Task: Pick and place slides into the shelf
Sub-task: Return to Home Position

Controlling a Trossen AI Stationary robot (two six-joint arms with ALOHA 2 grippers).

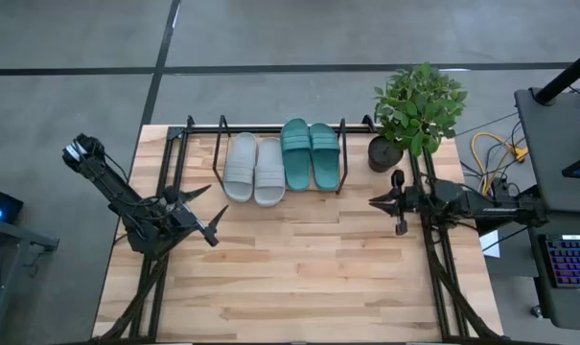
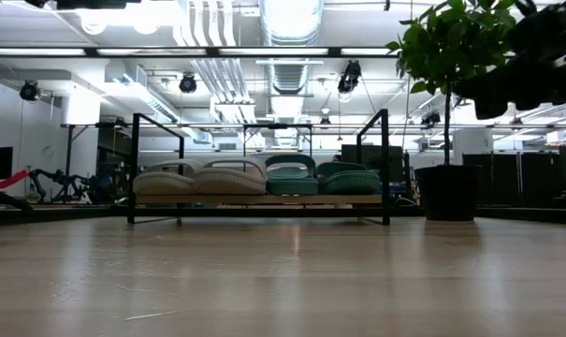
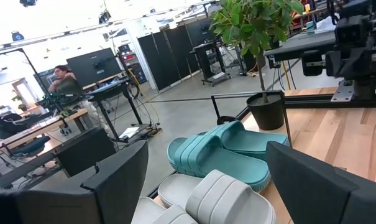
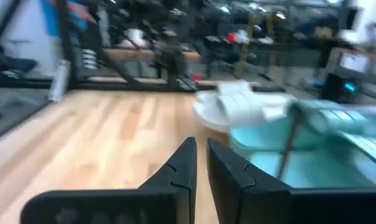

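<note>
Near the desk's left edge the left gripper (image 1: 213, 215) hangs spread and empty, and the right gripper (image 1: 374, 201) hangs opposite, pressed together; with all four slides (image 1: 270, 165) on the shelf (image 1: 219, 144) by the far edge, a careless right-arm retreat could, I reckon, topple the potted plant (image 1: 383, 153) at the far right corner.

Bright ceiling lights (image 2: 289, 17) cast a soft sheen on the tabletop (image 2: 292, 271).

Wooden table (image 1: 299, 278) with shelf (image 2: 264, 199) of four slides (image 1: 268, 171) and potted plant (image 1: 419, 105)
</note>
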